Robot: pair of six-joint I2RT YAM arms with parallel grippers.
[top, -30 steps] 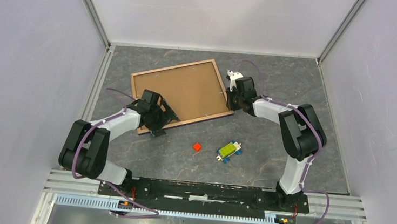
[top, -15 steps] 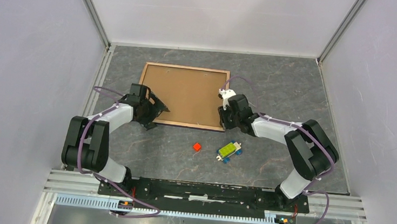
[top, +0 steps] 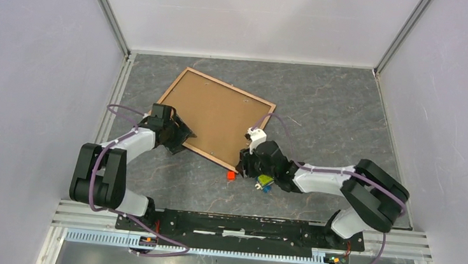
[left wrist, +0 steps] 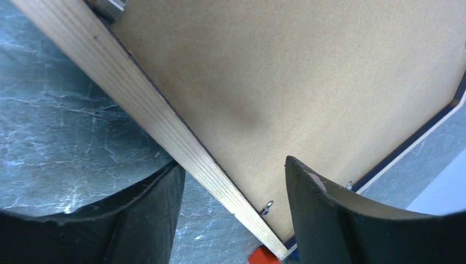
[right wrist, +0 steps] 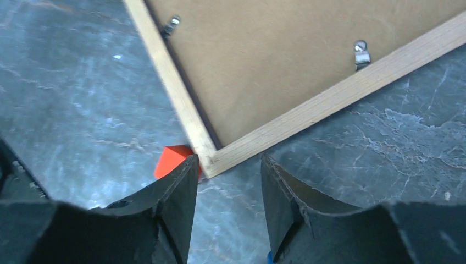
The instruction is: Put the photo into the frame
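Note:
The frame (top: 232, 86) lies back up and skewed on the grey floor, a light wood rim around a plain brown backing board (top: 217, 114). The photo is hidden. My left gripper (top: 179, 135) is open at the frame's left near edge. In the left wrist view its jaws (left wrist: 233, 163) straddle the wood rim (left wrist: 154, 115) with floor showing beside it. My right gripper (top: 241, 166) is open at the frame's nearest corner. In the right wrist view that corner (right wrist: 211, 159) sits just ahead of the gap between the fingertips (right wrist: 228, 159), and nothing is held.
A small red block (top: 231, 176) lies against the frame's near corner, beside my right gripper's left finger (right wrist: 184, 176). A green and blue toy (top: 265, 182) lies partly under the right wrist. Metal clips (right wrist: 360, 52) sit on the backing. Walls enclose the floor on three sides.
The frame has turned clockwise, its near right corner swinging towards the arms' bases. My right gripper moved from the frame's right edge down to that corner and opened wider. The left jaws narrowed slightly.

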